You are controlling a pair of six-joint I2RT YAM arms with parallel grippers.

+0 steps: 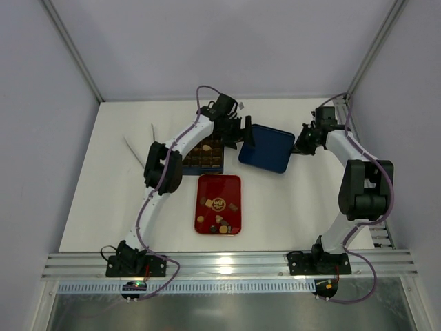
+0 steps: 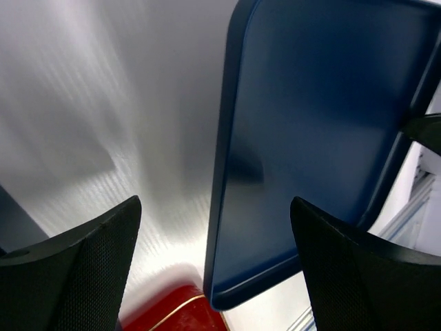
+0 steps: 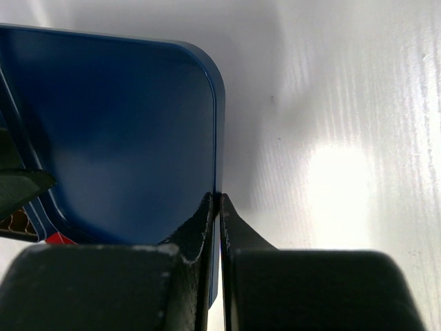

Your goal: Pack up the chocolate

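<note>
Closest to the arm bases is the red tray (image 1: 231, 183), flat and glossy with rounded corners, out on the white desk (image 1: 296, 207). Most of the chocolate (image 1: 218, 204) lies loose on it. The pieces are little round and squarish bites in dark brown and tan, bunched toward the tray's near half. It makes sense as a staging spot, with everything spread out and easy to pick from.

Just beyond the red tray is the dark box (image 1: 207, 160) with its grid of square cells, partly under the left arm. A couple of cells look like they already have tan pieces in them (hard to be sure from up there). I'd say packing is under way but far from done.

Beyond the tray and off to its right is the blue lid (image 1: 265, 150), a shallow, smooth rectangle with a raised rim and rounded corners. My guess is it belongs to the box. The right hand (image 3: 217, 198) is clamped shut on the rim at the side farthest from the tray, with the thin edge pinched between its tips. That looks like the only way to hold something so flat. The left hand (image 2: 213, 207) is wide open and gripping nothing. Its black mesh-textured fingers (image 2: 83, 269) stand either side of the lid's opposite edge. The lid is being steadied or handed across, and I can't tell which.
</note>
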